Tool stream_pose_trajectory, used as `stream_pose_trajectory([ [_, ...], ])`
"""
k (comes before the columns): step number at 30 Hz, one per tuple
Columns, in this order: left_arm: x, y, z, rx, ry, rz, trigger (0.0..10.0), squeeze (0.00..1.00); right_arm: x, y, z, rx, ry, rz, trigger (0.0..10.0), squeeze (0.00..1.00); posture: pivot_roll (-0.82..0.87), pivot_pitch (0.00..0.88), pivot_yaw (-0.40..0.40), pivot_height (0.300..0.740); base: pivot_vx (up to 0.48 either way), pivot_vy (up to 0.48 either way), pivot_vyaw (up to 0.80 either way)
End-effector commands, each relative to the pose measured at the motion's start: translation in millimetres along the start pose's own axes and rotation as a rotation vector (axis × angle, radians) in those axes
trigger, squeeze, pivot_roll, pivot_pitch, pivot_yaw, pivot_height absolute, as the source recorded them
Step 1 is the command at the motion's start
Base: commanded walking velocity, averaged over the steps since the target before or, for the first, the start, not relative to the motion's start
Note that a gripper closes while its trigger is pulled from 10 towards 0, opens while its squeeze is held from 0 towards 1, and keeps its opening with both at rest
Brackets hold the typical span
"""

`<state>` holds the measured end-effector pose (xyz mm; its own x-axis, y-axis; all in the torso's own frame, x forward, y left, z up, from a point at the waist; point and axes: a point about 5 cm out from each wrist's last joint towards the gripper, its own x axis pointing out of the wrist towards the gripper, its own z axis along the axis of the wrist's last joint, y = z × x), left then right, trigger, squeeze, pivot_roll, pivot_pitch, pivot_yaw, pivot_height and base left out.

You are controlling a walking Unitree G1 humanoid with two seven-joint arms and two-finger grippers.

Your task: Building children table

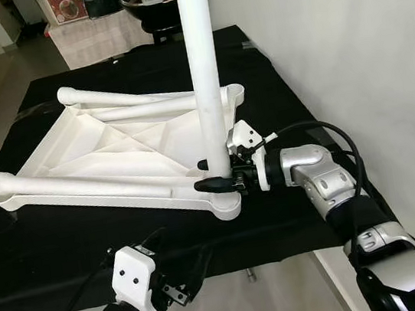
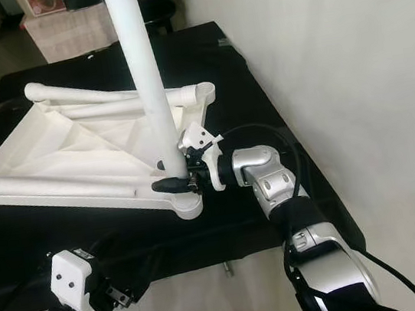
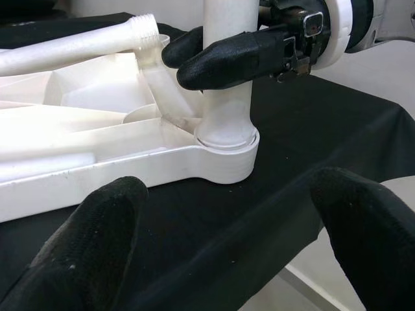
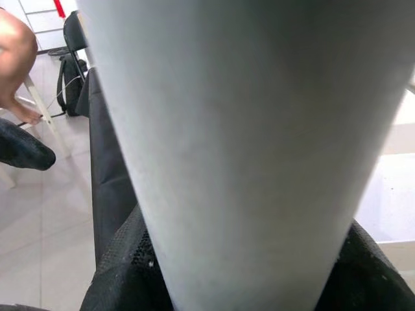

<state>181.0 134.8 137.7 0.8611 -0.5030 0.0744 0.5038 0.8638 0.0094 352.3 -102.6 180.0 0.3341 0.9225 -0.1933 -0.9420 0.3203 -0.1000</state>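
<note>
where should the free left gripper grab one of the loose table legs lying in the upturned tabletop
Take the nearer lying leg mid-shaft, coming from above with the jaws across its width. It is a smooth round tube lying flat on the upturned tabletop, its rounded end poking past the rim. The left gripper is open; the right gripper holds the upright leg.

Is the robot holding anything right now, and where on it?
The right gripper clamps the upright white table leg near its base, just above the corner socket; the left gripper holds nothing.
</note>
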Motion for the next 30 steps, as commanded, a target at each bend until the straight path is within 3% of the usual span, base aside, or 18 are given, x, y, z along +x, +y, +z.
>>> stream_pose_trajectory([
  [1,-2.5,2.1,0.6,0.025,0.002,0.01,10.0,0.0,0.6,3.4,-2.9,0.018,-0.048,-0.045,0.0,0.0,-0.05,0.093,0.057,0.74,0.0,0.0,0.0],
  [3,-2.8,2.5,0.3,0.025,0.003,0.011,10.0,0.0,-3.0,4.6,-5.2,0.026,-0.049,-0.093,0.0,0.0,-0.05,0.093,0.056,0.74,0.0,0.0,0.0],
  [5,-3.8,4.8,-0.5,0.026,0.007,0.018,10.0,0.0,-7.5,0.8,-15.7,0.095,-0.023,-0.431,0.0,0.0,-0.06,0.087,0.052,0.74,0.0,0.0,0.0],
  [6,-3.8,4.8,-0.5,0.026,0.007,0.018,10.0,0.0,-7.5,0.8,-15.7,0.095,-0.023,-0.431,0.0,0.0,-0.06,0.087,0.052,0.74,0.0,0.0,0.0],
  [7,-4.3,7.4,-0.8,0.025,0.008,0.03,10.0,0.0,-13.8,7.9,-28.4,0.146,0.032,-0.693,0.0,0.0,-0.07,0.09,0.061,0.74,0.0,0.0,0.0],
  [8,-4.6,9.1,-0.9,0.025,0.009,0.039,10.0,0.0,-22.0,14.0,-37.1,0.179,0.077,-0.876,0.0,0.0,-0.07,0.09,0.061,0.74,0.0,0.0,0.0],
  [9,-4.6,9.1,-0.9,0.025,0.009,0.039,10.0,0.0,-22.0,14.0,-37.1,0.179,0.077,-0.876,0.0,0.0,-0.07,0.09,0.061,0.74,0.0,0.0,0.0],
  [11,-4.3,14.0,-2.1,0.015,0.008,0.061,10.0,0.0,-17.5,40.1,-40.3,0.19,0.076,-0.886,0.0,0.0,-0.1,0.079,0.081,0.74,0.0,0.0,0.0],
  [12,-3.4,16.4,-2.7,0.008,0.009,0.07,10.0,0.0,-12.0,43.9,-41.3,0.185,0.072,-0.842,0.0,0.0,-0.1,0.067,0.086,0.74,0.0,0.0,0.0],
  [17,0.0,18.7,-4.3,0.011,0.015,0.064,10.0,0.0,0.4,43.4,-40.9,0.185,0.062,-0.755,0.0,0.0,-0.09,0.055,0.072,0.74,0.0,0.0,0.0],
  [18,-0.1,19.1,-4.3,0.013,0.014,0.075,10.0,0.0,1.8,43.7,-38.8,0.186,0.057,-0.75,10.0,0.0,-0.09,0.056,0.069,0.74,0.0,0.0,0.0],
  [22,-0.1,20.7,-4.0,0.011,0.01,0.106,10.0,0.0,3.5,46.7,-32.9,0.185,0.029,-0.735,10.0,0.0,-0.09,0.056,0.068,0.74,0.0,0.0,0.0],
  [23,0.1,22.7,-4.3,0.012,0.015,0.13,10.0,0.0,0.8,48.2,-29.6,0.191,-0.006,-0.734,10.0,1.0,-0.09,0.056,0.068,0.74,0.0,0.0,0.0],
  [30,0.9,30.2,-3.9,0.039,0.032,0.211,10.0,0.0,-20.2,56.0,-27.9,0.204,-0.056,-0.789,10.0,1.0,-0.11,0.072,0.065,0.74,0.0,0.0,0.0],
])
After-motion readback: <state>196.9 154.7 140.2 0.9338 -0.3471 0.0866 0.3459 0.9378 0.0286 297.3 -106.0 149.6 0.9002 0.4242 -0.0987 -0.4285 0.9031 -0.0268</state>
